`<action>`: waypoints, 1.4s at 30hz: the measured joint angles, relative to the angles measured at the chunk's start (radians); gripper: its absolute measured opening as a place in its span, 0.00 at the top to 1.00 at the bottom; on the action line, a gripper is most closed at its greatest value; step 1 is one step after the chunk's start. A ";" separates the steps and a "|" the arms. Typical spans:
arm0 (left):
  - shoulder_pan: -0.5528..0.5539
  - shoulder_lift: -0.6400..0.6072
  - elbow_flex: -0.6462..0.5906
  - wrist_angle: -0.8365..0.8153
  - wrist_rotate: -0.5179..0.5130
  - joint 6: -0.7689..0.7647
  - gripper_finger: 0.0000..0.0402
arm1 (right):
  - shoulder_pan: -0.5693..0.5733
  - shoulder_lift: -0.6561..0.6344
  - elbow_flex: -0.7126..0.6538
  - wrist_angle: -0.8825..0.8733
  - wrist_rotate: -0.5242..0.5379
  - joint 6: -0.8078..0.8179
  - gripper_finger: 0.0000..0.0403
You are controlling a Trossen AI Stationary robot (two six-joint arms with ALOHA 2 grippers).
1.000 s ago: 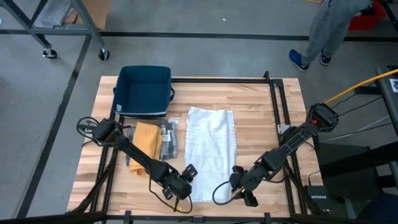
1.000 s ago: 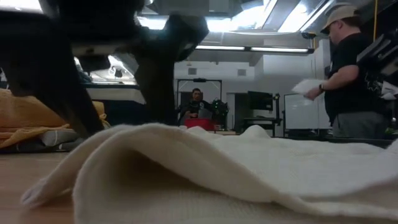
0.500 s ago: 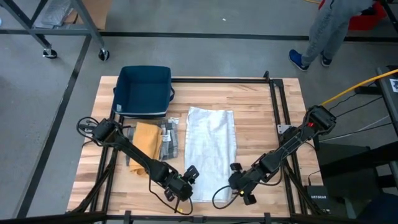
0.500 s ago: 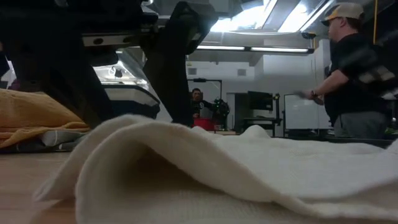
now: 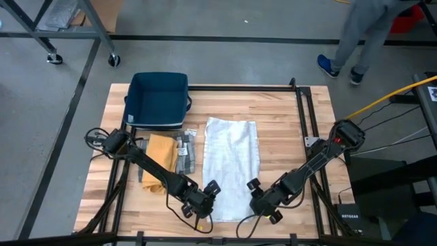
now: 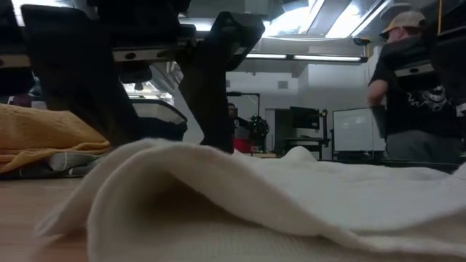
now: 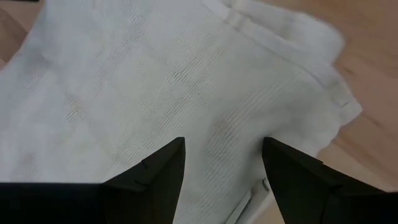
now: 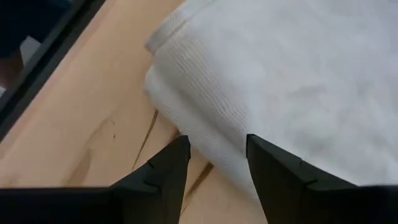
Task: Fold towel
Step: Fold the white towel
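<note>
at the table's near edge, left gripper point(image 5: 207, 193) and right gripper point(image 5: 254, 193) both parted over towel point(image 5: 232, 164) corners, wrist views show the gaps, nothing clamped

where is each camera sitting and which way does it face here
High view: above the table, looking straight down; shows both arms, the left hand and right hand at the white towel's near end.
Low view: at tabletop height, looking level across the towel into the room; dark arm parts come down from above, a person stands behind.
Left wrist view: on the left arm, looking past its open fingers onto the towel.
Right wrist view: on the right arm, looking past its fingers at the towel's edge.
All four views share the towel.
</note>
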 joint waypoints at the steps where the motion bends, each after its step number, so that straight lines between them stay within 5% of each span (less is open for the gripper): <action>1: 0.000 0.000 0.000 0.000 0.009 0.000 0.49 | 0.000 0.009 0.007 0.001 0.002 -0.012 0.58; 21: -0.001 0.055 0.003 0.006 0.057 0.020 0.49 | 0.007 0.114 0.058 -0.019 -0.036 -0.085 0.58; 34: -0.023 0.011 0.046 -0.081 0.005 -0.069 0.49 | 0.015 0.115 0.064 -0.023 -0.029 -0.064 0.58; 42: -0.047 0.011 0.058 -0.129 0.067 -0.174 0.49 | 0.015 0.115 0.064 -0.021 -0.017 -0.059 0.58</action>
